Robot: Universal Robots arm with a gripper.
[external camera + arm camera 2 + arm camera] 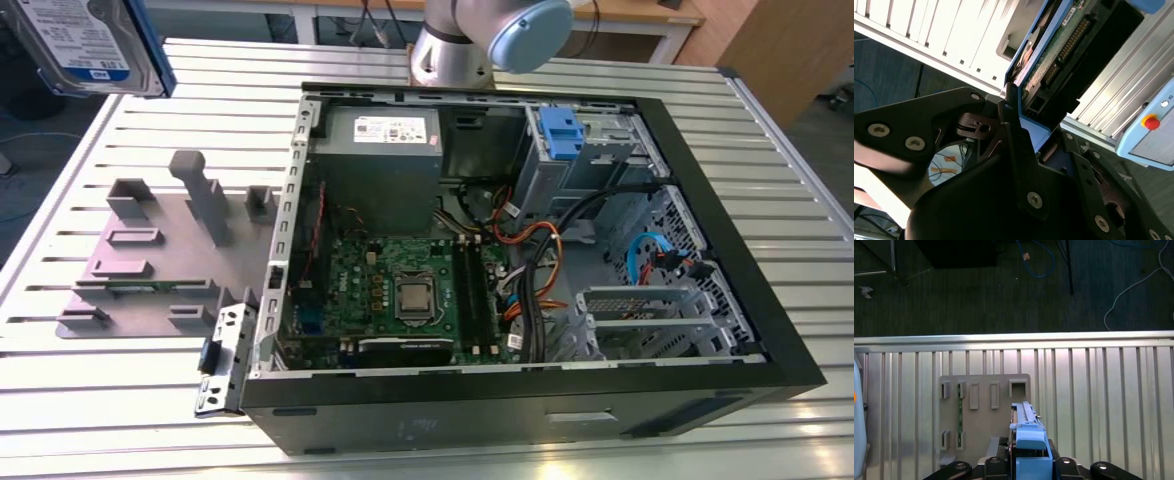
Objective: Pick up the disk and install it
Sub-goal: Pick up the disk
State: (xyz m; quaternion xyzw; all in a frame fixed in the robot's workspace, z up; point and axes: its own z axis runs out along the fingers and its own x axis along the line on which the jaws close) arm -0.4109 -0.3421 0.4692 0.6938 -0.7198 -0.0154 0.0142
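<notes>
The arm's black two-fingered pincer (pixel 1029 462) is clamped on the disk (pixel 1026 415), a flat metal hard drive with bright blue plastic rails round its edges. Its fingers (pixel 1001 460) press on either side of the blue carrier end.

In the second wrist view the black fingers (pixel 1013 135) grip the same disk (pixel 1054 60), whose green circuit-board underside and blue rail run out from between them. In the exterior view the disk (pixel 83 40) hangs in the air with its blue-and-white label turned to the camera, held clear of the slatted aluminium table (pixel 80 180).

Below the pincer, in the first wrist view, a flat grey plate with upright slotted holders (pixel 984 385) rests on the table's slats. The exterior view shows the same plate (pixel 147 265) beneath the held disk.

Well apart from the pincer, towards the exterior view's right, an open black desktop computer case (pixel 534 410) lies on its side on the table. Inside it are a green motherboard (pixel 400 285), a grey power-supply box (pixel 380 150) and a blue plastic caddy clip (pixel 561 130). The disk is not yet in the case. The arm's silver joint with a pale blue cap (pixel 501 35) stands beyond the case.
</notes>
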